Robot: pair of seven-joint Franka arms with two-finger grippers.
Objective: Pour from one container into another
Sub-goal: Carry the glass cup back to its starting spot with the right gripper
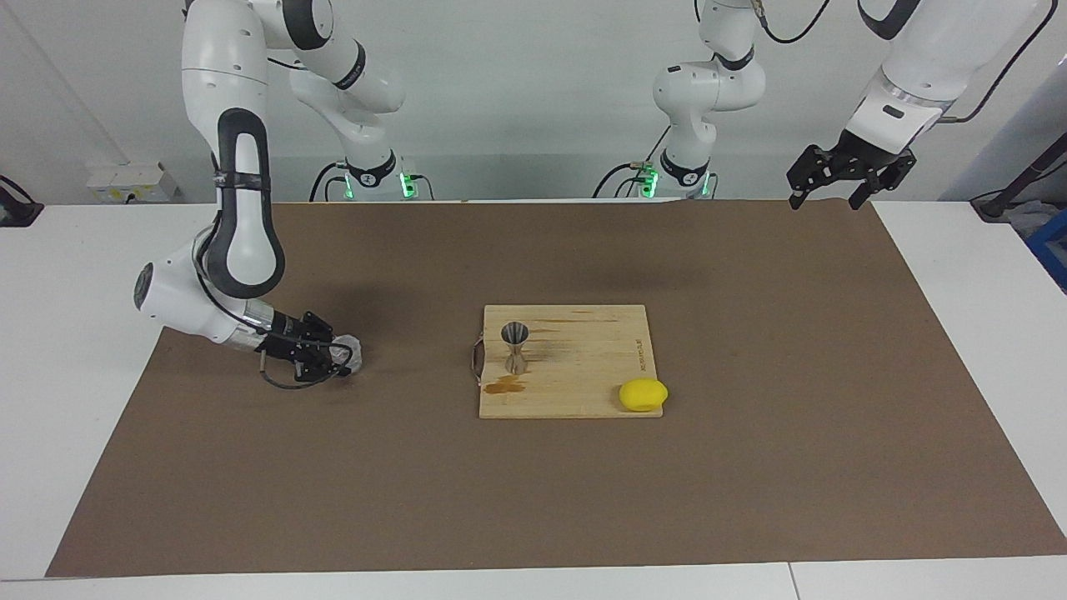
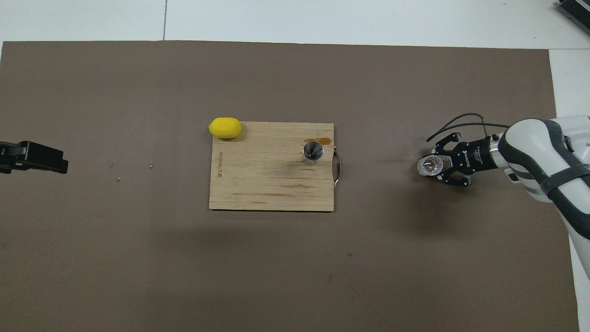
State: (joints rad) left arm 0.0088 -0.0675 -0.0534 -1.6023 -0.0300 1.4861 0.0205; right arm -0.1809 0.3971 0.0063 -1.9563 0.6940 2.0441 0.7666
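**A:** We start at the right arm's end of the table. The right gripper [image 1: 332, 357] is down low over the brown mat [image 1: 750, 467], pointing down at a slant, fingers clamped on the little clear glass [image 1: 347, 348]. I can't tell whether the glass's base touches the mat.

**B:** That's the risk, I'd say. The glass is smooth and thick-walled, pinched from the side, so a quick swing could let it twist or slip. And it's well apart from its target.

**A:** The target is the steel measuring cup [image 1: 515, 343]. It stands upright on the wooden board [image 1: 583, 367], at the end toward the right arm, by the board's metal handle.

**B:** Narrow waist, small rim. Come in too low and the glass or a finger could tip it. Tilt too early and the pour lands on the wood. There's a brown stain [image 1: 503, 385] on the board just beside it, farther from the robots.

**A:** Next, the lemon [image 1: 643, 394], at the board's corner toward the left arm, farther from the robots than the cup. Well clear of the pour, I reckon.

**B:** And the left gripper [image 1: 836, 190]?

**A:** Raised over the mat's edge at its own end, fingers spread, holding nothing. That arm waits.
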